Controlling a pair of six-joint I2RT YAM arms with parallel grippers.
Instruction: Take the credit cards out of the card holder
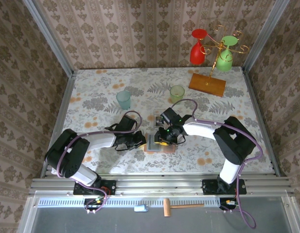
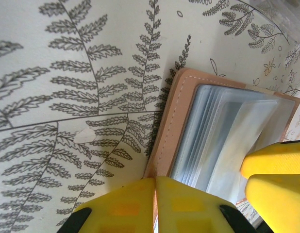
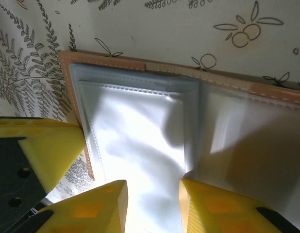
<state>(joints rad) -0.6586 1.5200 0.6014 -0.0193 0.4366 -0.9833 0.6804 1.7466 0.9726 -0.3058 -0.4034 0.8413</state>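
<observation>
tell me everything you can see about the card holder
The card holder is a small salmon-pink folding wallet with pale stitching along its border. It lies open and flat on the floral table between the two arms. Inside are layered clear, grey-blue plastic pockets, glossy and a little rumpled. The left gripper is nearly shut over its pink edge. The right gripper is over the pockets with its jaws apart; whether it touches them I cannot tell.

Left tool (image 2: 155, 183) is nearly shut over the pink edge of the card holder (image 2: 176, 114).
</observation>
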